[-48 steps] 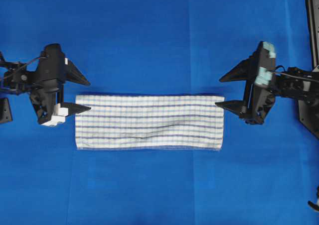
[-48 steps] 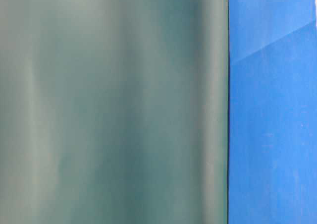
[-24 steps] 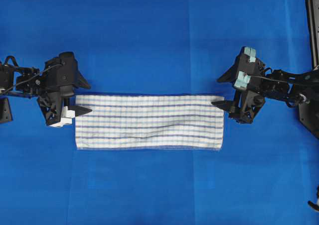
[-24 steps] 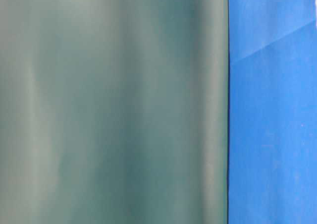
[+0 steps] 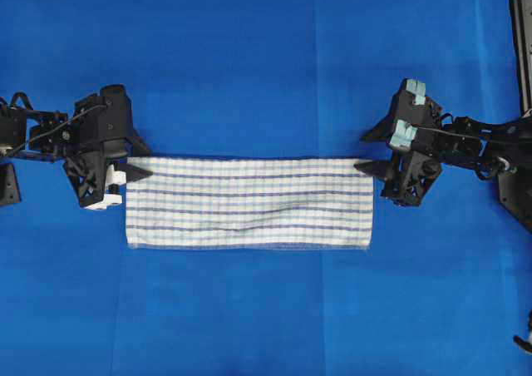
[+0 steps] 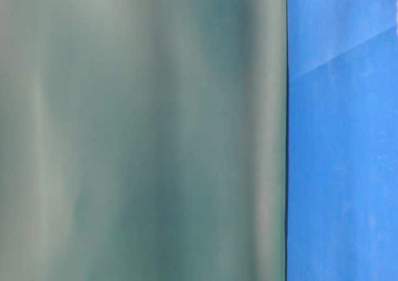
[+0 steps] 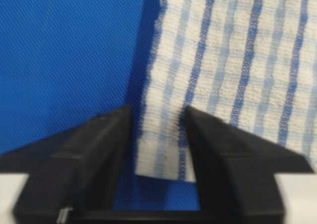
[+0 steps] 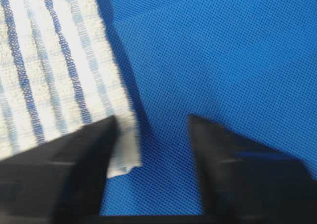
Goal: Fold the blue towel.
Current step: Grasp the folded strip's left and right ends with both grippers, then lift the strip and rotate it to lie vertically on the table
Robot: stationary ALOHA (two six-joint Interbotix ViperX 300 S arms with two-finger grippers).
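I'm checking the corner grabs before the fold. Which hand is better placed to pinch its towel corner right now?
Left, probably. The left hand has the blue towel corner between its fingers. In the right wrist view, the right hand has the corner against one finger, and the gap shows mostly bare blue sheet.

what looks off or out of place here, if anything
The table-level view is almost filled by a blurred grey-green surface, so it shows nothing of the work. The striped towel lies flat and square on the blue sheet, with one shallow wrinkle across its middle.
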